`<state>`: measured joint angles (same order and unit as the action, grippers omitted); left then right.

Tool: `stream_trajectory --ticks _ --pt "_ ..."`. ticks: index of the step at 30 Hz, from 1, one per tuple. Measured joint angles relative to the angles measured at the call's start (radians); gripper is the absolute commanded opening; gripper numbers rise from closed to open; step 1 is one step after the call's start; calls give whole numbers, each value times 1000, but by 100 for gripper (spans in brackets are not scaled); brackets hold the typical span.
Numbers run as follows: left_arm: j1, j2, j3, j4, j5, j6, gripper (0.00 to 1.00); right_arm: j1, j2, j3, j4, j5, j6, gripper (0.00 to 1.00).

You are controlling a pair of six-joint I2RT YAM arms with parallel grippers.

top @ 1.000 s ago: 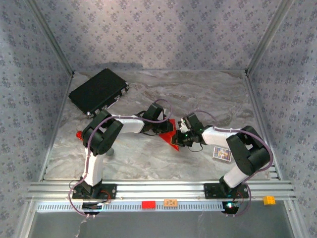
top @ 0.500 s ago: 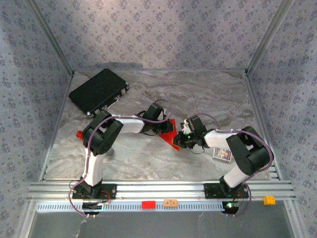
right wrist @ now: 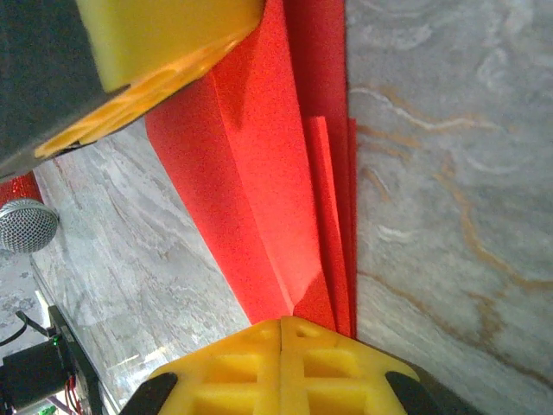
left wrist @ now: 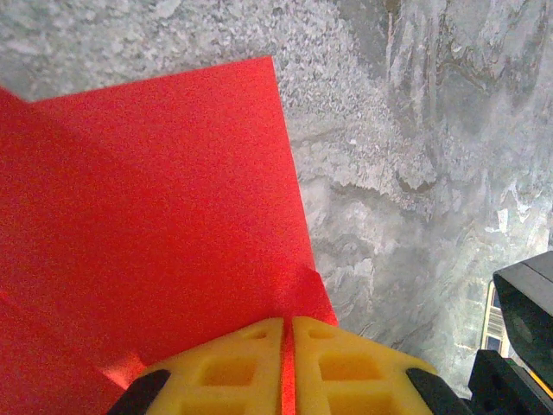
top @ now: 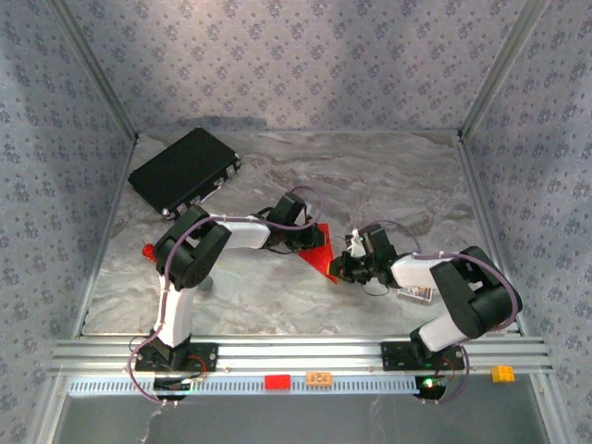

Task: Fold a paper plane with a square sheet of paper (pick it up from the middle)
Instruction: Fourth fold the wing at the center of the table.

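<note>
Part-folded square sheet of paper (top: pixel 321 252) lies flat on the worktop (top: pixel 398 185), well apart from the black case (top: pixel 185 169), toward the arm bases. From the case side, the left claw (left wrist: pixel 287 333) is nipped onto one edge, with a red sliver between its pads. On the side away from the case, the right claw (right wrist: pixel 282 333) is almost closed with its tips at the wedge's end; I cannot tell if it holds anything. The folds run straight away from the right claw. The right claw is nearer the arm bases than the left.

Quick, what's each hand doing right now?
Left hand: closed, pinching the red paper.
Right hand: closed, tips at the paper's folded edge; whether it grips the paper can't be told.
</note>
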<state>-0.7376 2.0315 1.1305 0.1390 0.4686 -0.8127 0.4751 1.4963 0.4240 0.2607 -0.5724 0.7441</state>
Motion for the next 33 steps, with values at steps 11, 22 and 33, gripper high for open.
stream_trajectory --ticks 11,22,33 --pt "5 5 0 7 18 -3 11 -11 -104 -88 -24 8 -4 2" --pt "5 5 0 9 18 -9 11 -24 -216 -144 -96 4 -3 2" --pt "4 5 0 10 18 -11 11 -32 -289 24 -289 7 -5 2"
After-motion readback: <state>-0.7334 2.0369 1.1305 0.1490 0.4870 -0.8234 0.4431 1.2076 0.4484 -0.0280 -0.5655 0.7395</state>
